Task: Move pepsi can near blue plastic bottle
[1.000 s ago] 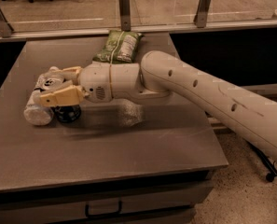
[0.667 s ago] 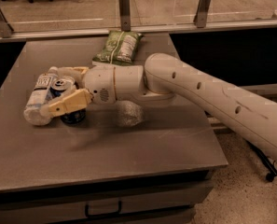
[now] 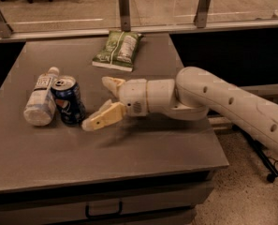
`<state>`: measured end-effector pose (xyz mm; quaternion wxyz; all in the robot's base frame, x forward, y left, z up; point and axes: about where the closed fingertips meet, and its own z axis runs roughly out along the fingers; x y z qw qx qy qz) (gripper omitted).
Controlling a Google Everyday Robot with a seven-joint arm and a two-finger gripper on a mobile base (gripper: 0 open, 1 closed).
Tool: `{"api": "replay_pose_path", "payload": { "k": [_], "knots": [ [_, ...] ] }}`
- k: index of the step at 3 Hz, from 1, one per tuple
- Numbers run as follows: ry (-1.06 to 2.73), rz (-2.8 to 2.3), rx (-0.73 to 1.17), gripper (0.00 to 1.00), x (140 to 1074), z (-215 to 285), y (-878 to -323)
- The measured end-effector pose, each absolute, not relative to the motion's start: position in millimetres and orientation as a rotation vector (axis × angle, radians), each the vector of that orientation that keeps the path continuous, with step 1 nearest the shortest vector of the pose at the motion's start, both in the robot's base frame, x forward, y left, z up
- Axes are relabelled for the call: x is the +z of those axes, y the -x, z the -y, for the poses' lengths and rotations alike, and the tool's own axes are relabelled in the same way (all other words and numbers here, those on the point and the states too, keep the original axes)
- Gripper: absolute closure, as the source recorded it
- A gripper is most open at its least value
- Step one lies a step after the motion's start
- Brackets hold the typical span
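The pepsi can (image 3: 68, 100) stands upright on the grey table (image 3: 129, 153), dark blue with a silver top. It is right beside the blue plastic bottle (image 3: 40, 99), which lies on its side with its white cap pointing to the back. My gripper (image 3: 103, 102) is just right of the can, apart from it, with its fingers spread wide and nothing between them. The white arm reaches in from the right.
A green snack bag (image 3: 118, 49) lies at the back of the table. A rail with metal posts (image 3: 124, 8) runs behind the table. The table's front edge has a drawer handle (image 3: 103, 211) below it.
My gripper has let go of the can and drawn back to the right. The can now stands free next to the bottle.
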<state>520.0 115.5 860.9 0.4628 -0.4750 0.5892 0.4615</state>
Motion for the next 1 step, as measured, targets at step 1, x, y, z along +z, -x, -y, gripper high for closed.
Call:
{"api": "replay_pose_path", "payload": {
  "k": [1],
  "knots": [
    [1.162,-1.457,1.127,0.00,858.5,-110.1,-521.5]
  ]
}}
